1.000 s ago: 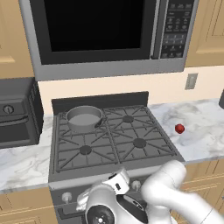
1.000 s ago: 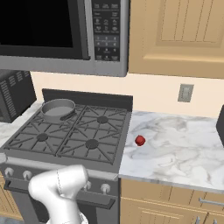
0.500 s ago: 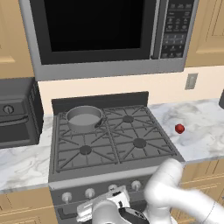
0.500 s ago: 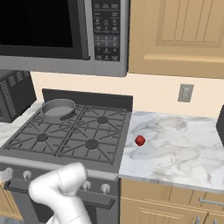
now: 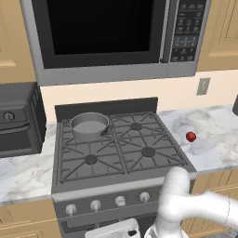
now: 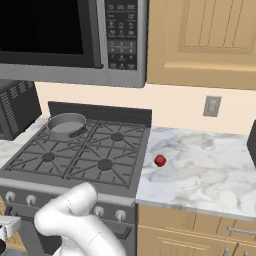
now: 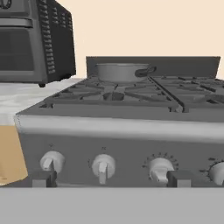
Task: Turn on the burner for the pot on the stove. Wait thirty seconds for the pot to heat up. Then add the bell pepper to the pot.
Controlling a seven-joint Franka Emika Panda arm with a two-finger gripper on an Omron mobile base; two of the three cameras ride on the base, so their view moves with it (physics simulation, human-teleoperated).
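We are lining up the wide-open, empty tool [image 7: 109,178] level with the stove [image 7: 122,131] knobs, pot [image 7: 118,72] up beyond on the far-left burner, and risking the wrong knob since several are sitting close between the fingertips.

A: How is the scene lit?
B: Evenly and brightly, with flat rendered light and no glare; only faint shadow under the pot [image 5: 88,125].
A: Sharpness?
B: Slightly soft throughout, coarsest in the hand view; edges undistorted.
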